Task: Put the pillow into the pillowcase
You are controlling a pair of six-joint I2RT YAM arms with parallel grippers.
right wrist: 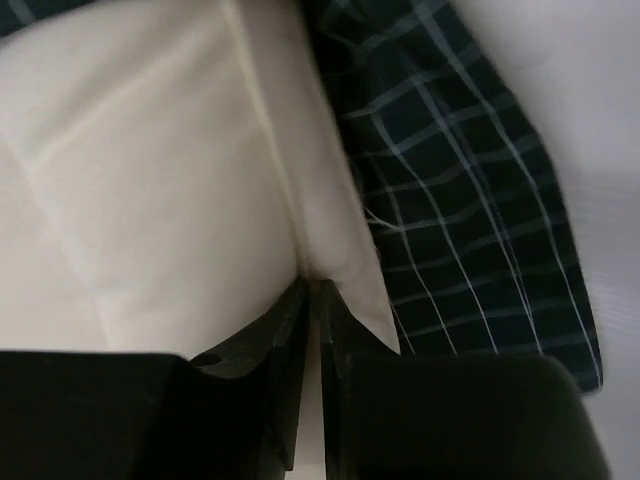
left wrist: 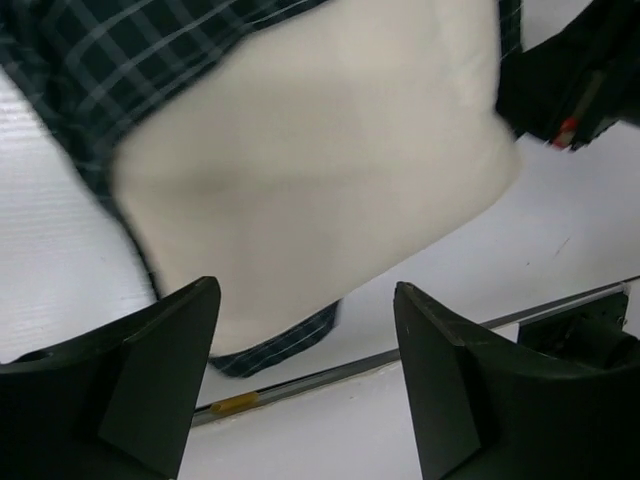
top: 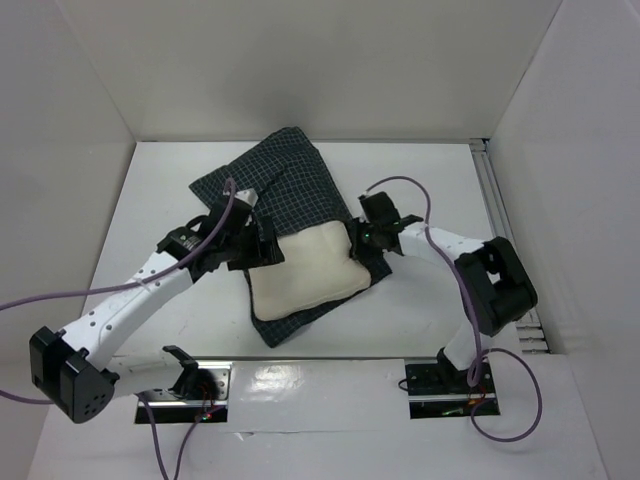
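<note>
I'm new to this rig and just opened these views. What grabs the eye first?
The cream pillow lies mid-scene, its far end tucked into the dark checked pillowcase, its near end sticking out. The right gripper is pinched shut on the pillow's right edge; the left gripper is open at its left side.

Bare worktop [top: 150,190] lies open left and right of the pillowcase [top: 285,175]. Between the left end effector [top: 262,248] and right end effector [top: 368,238] the pillow [top: 305,265] fills the way — the back wall [top: 300,70] seems close behind the cloth.
</note>
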